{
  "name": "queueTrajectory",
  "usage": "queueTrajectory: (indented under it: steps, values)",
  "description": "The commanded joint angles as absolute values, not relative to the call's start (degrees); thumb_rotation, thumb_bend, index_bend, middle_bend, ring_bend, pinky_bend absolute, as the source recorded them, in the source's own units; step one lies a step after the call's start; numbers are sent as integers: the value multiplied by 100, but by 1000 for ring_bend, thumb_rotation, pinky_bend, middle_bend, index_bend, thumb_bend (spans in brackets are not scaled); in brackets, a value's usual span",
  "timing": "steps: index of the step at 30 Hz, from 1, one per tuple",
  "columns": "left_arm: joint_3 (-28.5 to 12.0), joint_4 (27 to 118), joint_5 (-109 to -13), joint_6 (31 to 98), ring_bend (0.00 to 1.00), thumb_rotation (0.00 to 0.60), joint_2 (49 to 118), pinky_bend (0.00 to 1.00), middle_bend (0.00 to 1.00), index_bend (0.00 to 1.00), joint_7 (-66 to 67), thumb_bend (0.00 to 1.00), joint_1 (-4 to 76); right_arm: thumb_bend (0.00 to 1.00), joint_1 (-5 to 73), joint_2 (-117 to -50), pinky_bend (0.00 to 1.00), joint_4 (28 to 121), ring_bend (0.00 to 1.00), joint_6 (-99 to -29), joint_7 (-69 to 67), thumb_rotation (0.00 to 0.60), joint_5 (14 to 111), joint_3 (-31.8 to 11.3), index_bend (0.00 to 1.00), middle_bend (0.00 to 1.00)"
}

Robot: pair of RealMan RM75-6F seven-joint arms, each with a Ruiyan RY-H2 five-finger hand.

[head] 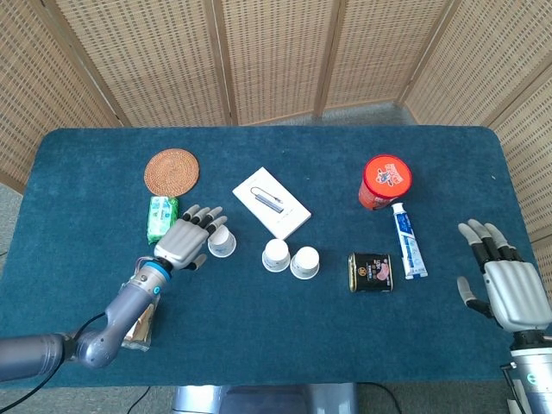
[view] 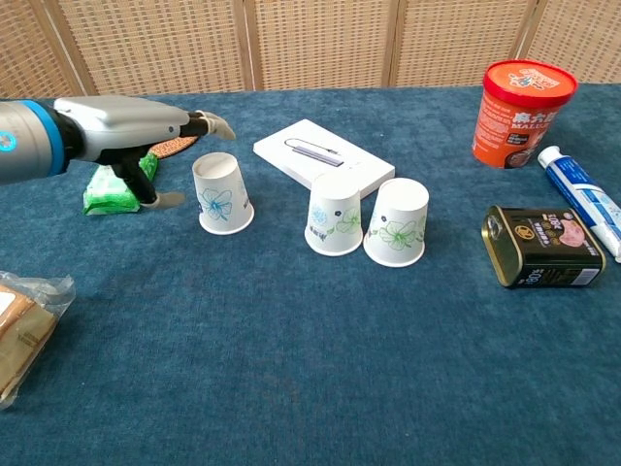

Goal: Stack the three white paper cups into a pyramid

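Three white paper cups with flower prints stand upside down on the blue table. Two touch side by side in the middle: one cup (head: 276,255) (view: 333,215) and its right neighbour (head: 304,263) (view: 397,222). The third cup (head: 222,241) (view: 221,193) stands apart to their left. My left hand (head: 187,237) (view: 126,129) hovers just left of that third cup, fingers spread, thumb low beside it, holding nothing. My right hand (head: 509,283) is open at the table's right edge, far from the cups; the chest view does not show it.
A white box (head: 271,202) lies behind the cups. A green packet (head: 161,217) and a woven coaster (head: 172,172) sit behind my left hand, a wrapped snack (view: 21,325) near the front left. At right are a tin (head: 371,272), a toothpaste tube (head: 409,240) and a red tub (head: 385,181).
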State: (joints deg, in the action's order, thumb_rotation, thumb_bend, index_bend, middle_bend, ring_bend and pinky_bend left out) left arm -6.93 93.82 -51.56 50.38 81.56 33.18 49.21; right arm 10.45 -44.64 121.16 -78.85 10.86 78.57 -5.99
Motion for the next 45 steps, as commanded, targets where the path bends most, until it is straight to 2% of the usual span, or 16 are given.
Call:
queueTrajectory:
  steps: [1, 5, 9, 21, 28, 36, 45]
  values:
    - [-748, 9239, -5219, 4947, 0, 600, 8299, 57, 0, 0, 3098, 438, 4985, 489, 1025, -4447, 240, 12123, 0, -7906, 1088, 600, 7841, -596, 47, 0]
    - [-723, 9132, -5382, 4929, 0, 600, 8366, 204, 0, 2, 2941, 438, 5000, 488, 1008, -4437, 241, 12123, 0, -7921, 1090, 600, 7817, -598, 47, 0]
    - [-699, 9067, -5420, 4915, 0, 600, 8379, 281, 0, 55, 2862, 439, 5018, 489, 1026, -4450, 240, 12127, 0, -7887, 1094, 600, 7785, -609, 47, 0]
    - [-649, 8802, -5374, 4865, 0, 600, 8515, 349, 0, 120, 2809, 440, 5112, 489, 1037, -4484, 241, 12118, 0, -7863, 1119, 600, 7709, -627, 47, 0]
    - [-625, 8574, -5404, 4871, 4, 600, 8687, 447, 1, 233, 2783, 445, 5148, 490, 1023, -4473, 240, 12126, 0, -7879, 1123, 600, 7692, -631, 47, 0]
    - [-644, 8350, -5565, 4936, 136, 600, 8862, 557, 132, 363, 2646, 450, 5145, 489, 1020, -4483, 241, 12139, 0, -7881, 1139, 600, 7658, -638, 48, 0]
    - [-688, 8263, -5631, 4912, 158, 600, 8869, 574, 160, 376, 2420, 449, 5104, 489, 1009, -4463, 240, 12165, 0, -7901, 1144, 600, 7659, -645, 47, 0]
